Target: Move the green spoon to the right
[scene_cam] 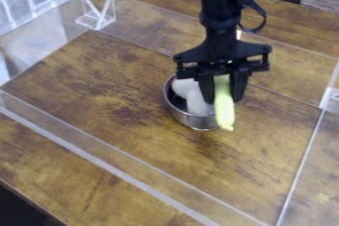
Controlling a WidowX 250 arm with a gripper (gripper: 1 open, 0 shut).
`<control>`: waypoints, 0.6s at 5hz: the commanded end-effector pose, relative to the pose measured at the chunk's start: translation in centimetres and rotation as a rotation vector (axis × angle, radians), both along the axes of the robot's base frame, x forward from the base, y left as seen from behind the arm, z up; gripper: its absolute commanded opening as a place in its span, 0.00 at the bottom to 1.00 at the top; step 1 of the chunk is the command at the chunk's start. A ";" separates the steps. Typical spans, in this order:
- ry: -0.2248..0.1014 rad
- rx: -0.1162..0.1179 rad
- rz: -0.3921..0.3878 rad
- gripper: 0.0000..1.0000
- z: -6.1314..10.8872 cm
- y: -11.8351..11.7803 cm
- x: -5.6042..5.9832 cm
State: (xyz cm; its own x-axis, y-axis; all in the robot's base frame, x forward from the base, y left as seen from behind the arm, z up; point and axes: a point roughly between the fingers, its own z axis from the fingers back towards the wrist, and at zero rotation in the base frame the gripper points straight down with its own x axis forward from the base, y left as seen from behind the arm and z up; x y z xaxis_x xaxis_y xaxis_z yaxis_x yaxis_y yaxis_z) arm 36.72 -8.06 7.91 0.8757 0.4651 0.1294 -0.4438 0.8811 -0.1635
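The green spoon (227, 111) is held roughly level, its yellow-green handle pointing toward the front over the right rim of the steel bowl (185, 114). My gripper (223, 81) points down from the black arm and is shut on the spoon's handle, and the spoon's head is hidden behind the fingers (199, 75). A white object (196, 95) lies inside the bowl, just left of the spoon. The spoon's front tip sits close above the wooden table at the bowl's front right.
The wooden table (106, 81) is fenced by low clear plastic walls (119, 175) along the front and right. A small clear stand (95, 12) sits at the back left. White railing runs along the far left edge.
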 end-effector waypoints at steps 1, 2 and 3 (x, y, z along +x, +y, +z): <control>-0.079 -0.022 -0.088 0.00 3.7 -1.1 -0.1; -0.072 -0.026 -0.149 0.00 4.2 -2.3 -0.2; -0.050 -0.033 -0.243 0.00 4.2 -3.7 -0.1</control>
